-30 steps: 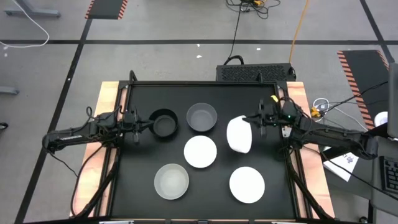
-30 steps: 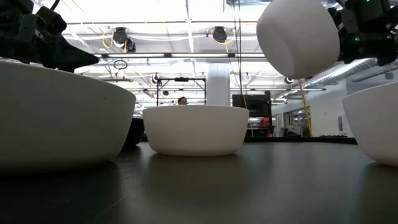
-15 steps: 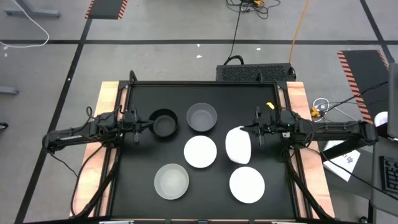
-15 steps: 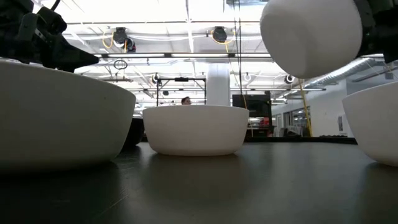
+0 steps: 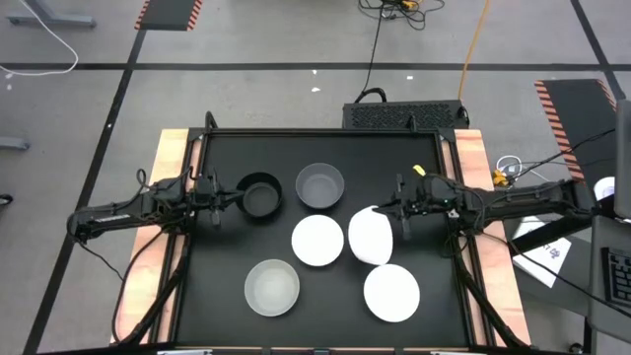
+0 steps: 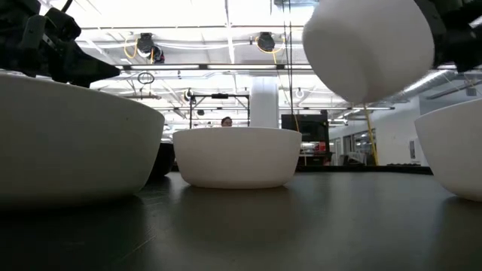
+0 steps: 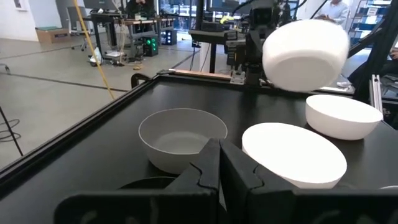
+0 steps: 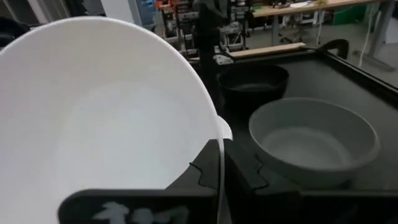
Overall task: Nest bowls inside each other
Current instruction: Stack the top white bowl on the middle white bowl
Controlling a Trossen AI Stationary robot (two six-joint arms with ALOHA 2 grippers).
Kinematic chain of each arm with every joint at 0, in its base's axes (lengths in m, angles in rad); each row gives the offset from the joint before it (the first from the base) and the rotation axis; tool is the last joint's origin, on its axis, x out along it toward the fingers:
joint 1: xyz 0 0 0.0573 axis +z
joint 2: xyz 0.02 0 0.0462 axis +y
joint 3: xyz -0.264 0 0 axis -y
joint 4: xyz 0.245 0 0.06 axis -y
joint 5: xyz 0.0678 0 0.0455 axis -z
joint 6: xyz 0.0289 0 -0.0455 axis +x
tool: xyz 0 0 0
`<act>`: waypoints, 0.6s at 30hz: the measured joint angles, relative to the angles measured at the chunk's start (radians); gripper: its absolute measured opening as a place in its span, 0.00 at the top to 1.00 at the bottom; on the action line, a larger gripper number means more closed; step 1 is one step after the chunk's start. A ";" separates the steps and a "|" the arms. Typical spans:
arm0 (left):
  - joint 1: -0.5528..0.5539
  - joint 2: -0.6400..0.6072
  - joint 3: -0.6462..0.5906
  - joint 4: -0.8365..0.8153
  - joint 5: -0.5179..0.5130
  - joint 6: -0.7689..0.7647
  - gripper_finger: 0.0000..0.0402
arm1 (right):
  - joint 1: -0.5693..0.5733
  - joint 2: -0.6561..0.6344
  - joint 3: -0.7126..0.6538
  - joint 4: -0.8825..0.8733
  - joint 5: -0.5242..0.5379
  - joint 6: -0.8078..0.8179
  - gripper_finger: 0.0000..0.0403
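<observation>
Six bowls show in the high view. The black bowl (image 5: pixel 261 195), grey bowl (image 5: pixel 320 185), a white bowl (image 5: pixel 317 240), the translucent bowl (image 5: pixel 271 287) and another white bowl (image 5: pixel 391 292) all stand on their bases on the black table. My right gripper (image 5: pixel 392 214) is shut on the third white bowl (image 5: pixel 372 235), which hangs in the air just right of the middle white bowl. My left gripper (image 5: pixel 229 197) is shut and hovers by the black bowl's left rim (image 7: pixel 149 182), touching nothing that I can see. My right gripper pinches the white bowl's rim (image 8: pixel 217 134), with one finger inside the bowl and one outside. The fingers come level from the table's right. The bowl (image 6: pixel 369 45) is lifted clear and tipped on its side, its hollow facing the gripper and its base facing left and down.
The table has a raised black frame (image 5: pixel 325 132) with wooden strips along both sides (image 5: pixel 170 177). A dark box with cables (image 5: pixel 404 113) sits beyond the far edge. Bare table surface lies between the translucent bowl and the near white bowl (image 5: pixel 330 296).
My right gripper has carried the tipped white bowl toward the table's near edge and slightly left, closer to the middle white bowl. It has stayed shut on the rim, and the bowl has kept its tilt.
</observation>
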 joint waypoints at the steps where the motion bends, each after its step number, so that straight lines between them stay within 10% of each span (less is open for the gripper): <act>1: 0.000 0.000 0.000 0.000 0.000 0.002 0.98 | 0.007 0.031 0.036 -0.015 -0.001 -0.009 1.00; 18: 0.000 0.000 0.000 -0.001 0.027 0.003 0.98 | -0.012 0.549 0.683 -0.409 -0.167 -0.081 1.00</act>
